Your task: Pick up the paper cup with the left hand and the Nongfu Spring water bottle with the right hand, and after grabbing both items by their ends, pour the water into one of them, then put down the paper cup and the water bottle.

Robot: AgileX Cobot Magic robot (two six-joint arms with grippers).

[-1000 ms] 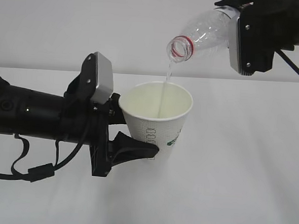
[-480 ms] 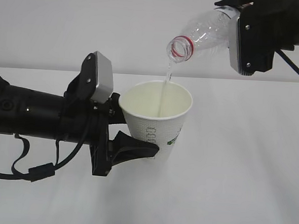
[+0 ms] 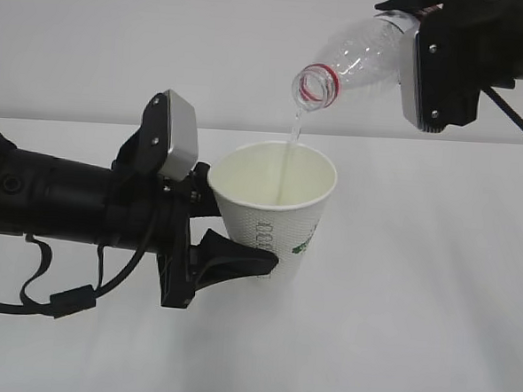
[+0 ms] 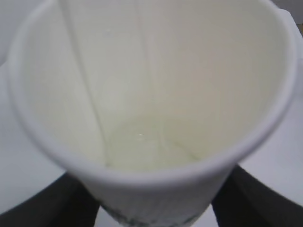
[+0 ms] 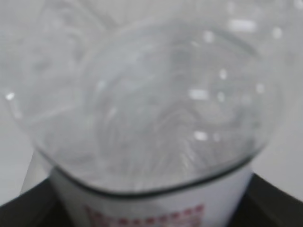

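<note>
The white paper cup (image 3: pixel 274 210) with its green logo hangs above the table, tilted a little, with my left gripper (image 3: pixel 228 234) shut round its lower wall. From the left wrist the cup (image 4: pixel 151 109) fills the view, black fingers (image 4: pixel 42 205) on either side, a little water (image 4: pixel 147 151) at its bottom. The clear Nongfu Spring water bottle (image 3: pixel 354 59) with its red neck ring is tipped mouth-down above the cup, held by my right gripper (image 3: pixel 412 59) on its labelled body. A thin stream of water (image 3: pixel 292 136) falls into the cup. The right wrist shows the bottle (image 5: pixel 147 109) close up.
The white table (image 3: pixel 415 303) runs under both arms, against a plain pale wall. The grey camera block (image 3: pixel 176 137) of the left wrist sits just left of the cup rim.
</note>
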